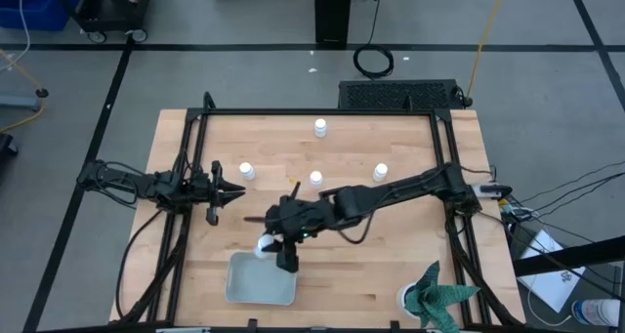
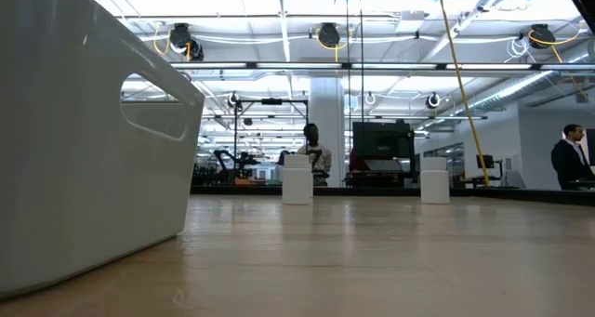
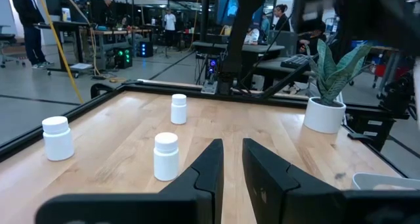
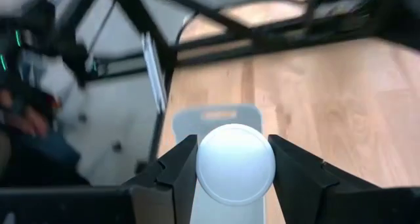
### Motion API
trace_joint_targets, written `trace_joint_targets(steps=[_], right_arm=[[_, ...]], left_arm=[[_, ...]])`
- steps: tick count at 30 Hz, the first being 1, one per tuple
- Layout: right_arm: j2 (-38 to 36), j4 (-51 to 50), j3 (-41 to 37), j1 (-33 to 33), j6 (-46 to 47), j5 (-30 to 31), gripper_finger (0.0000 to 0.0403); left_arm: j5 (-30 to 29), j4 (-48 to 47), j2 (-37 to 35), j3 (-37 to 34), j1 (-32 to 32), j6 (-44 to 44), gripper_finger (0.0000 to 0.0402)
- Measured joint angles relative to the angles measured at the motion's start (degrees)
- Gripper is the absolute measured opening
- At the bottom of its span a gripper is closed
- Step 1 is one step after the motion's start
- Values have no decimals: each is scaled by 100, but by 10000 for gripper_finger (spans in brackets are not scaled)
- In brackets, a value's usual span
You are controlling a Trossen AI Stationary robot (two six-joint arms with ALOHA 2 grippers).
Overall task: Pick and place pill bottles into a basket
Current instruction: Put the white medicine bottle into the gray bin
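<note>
My right gripper point(image 1: 277, 247) reaches in from the table's right, shut on one white pill bottle point(image 1: 264, 245), just over the far rim of the pale grey-blue basket point(image 1: 260, 280) by the table's near edge. In the right wrist view the bottle's cap point(image 4: 236, 163) sits between my fingers, with the basket point(image 4: 216, 117) below. Several more bottles stand upright on the table point(image 1: 319, 127) point(image 1: 247, 170) point(image 1: 315, 179) point(image 1: 380, 171). My left gripper point(image 1: 234, 191) waits at the left, empty, with a narrow gap between its fingers point(image 3: 233, 165). My right gripper pinches the bottle between its two fingers, one on each side of the bottle just below the cap point(image 4: 197, 168). The fingers come in at a slant, more sideways than down. The bottle is tilted in the hold, lifted clear of the table, above the basket's far rim.
A green-and-white potted plant point(image 1: 435, 299) stands at the near right corner. A black frame rail point(image 1: 312, 113) runs around the table. The low view shows the basket's wall point(image 2: 93, 140) close by and two bottles point(image 2: 297, 182) point(image 2: 434, 182) farther off. People stand in the room behind.
</note>
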Motion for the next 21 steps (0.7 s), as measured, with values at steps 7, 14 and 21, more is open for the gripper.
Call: trace_joint_targets(steps=[7,14,21], right_arm=[[354,-659,4,229,-1049,-138,155],[720,-811,4,353,-1522,-133,153],[1129,-827,4,369,-1641,-118,157]], left_arm=[[0,2,-1,2,2,-1,63],[-2,-6,-1,2,2,0,63],[-2,-3,-2,2,2,0,63]])
